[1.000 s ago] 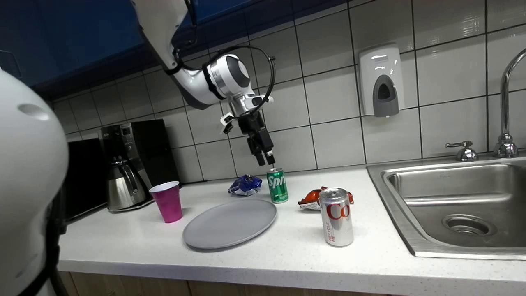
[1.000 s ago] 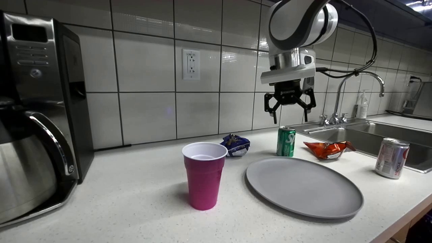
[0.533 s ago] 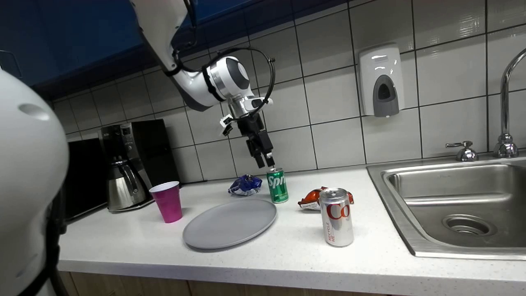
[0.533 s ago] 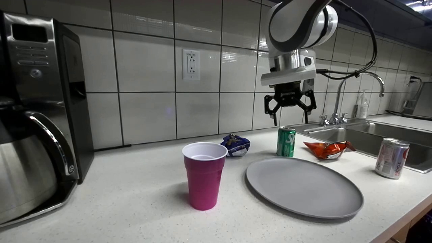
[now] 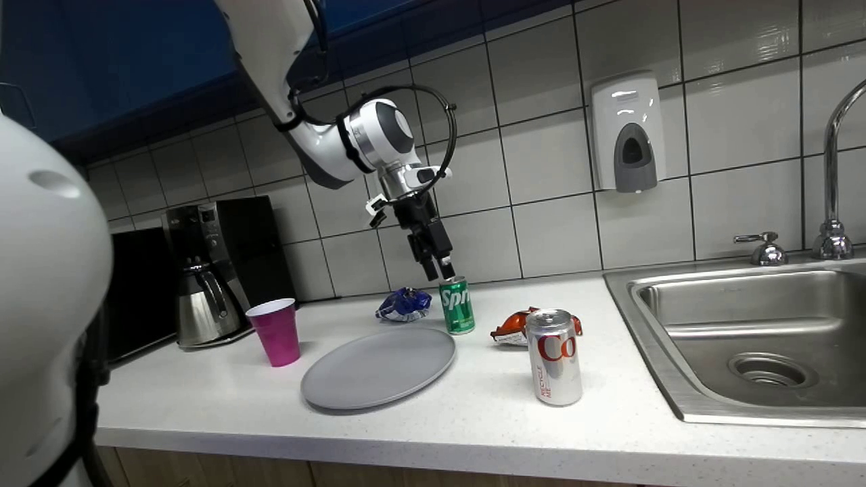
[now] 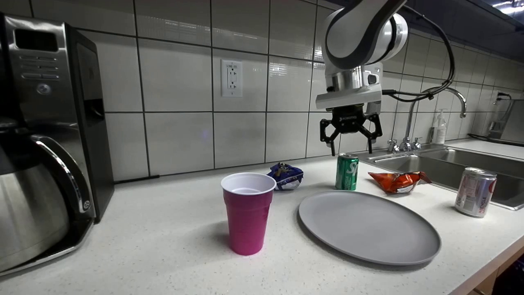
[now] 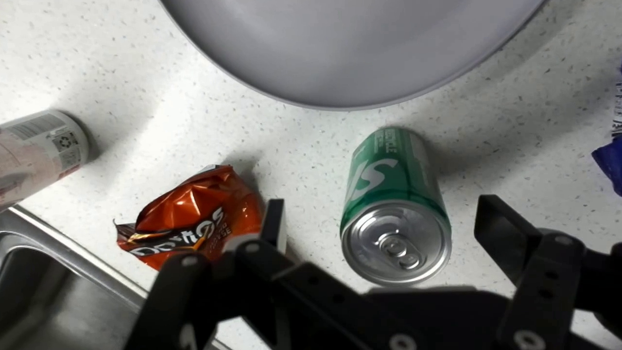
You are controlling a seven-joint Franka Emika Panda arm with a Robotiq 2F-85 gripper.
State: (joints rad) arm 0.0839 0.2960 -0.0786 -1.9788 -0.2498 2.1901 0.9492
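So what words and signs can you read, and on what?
"Spr": Sprite can
"CO": silver soda can
"RECYCLE ME": silver soda can
Recycling arrows: silver soda can
"Doritos": Doritos bag
"CHEESE": Doritos bag, blurry
Too blurred: gripper and outlet lettering, other small print

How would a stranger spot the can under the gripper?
On the white counter, find the gray plate. Between that plate and the tiled wall, below the open gripper, stands the soda can. Green sets it apart from the silver can.

Green Sprite can [image 7: 396,206], upright
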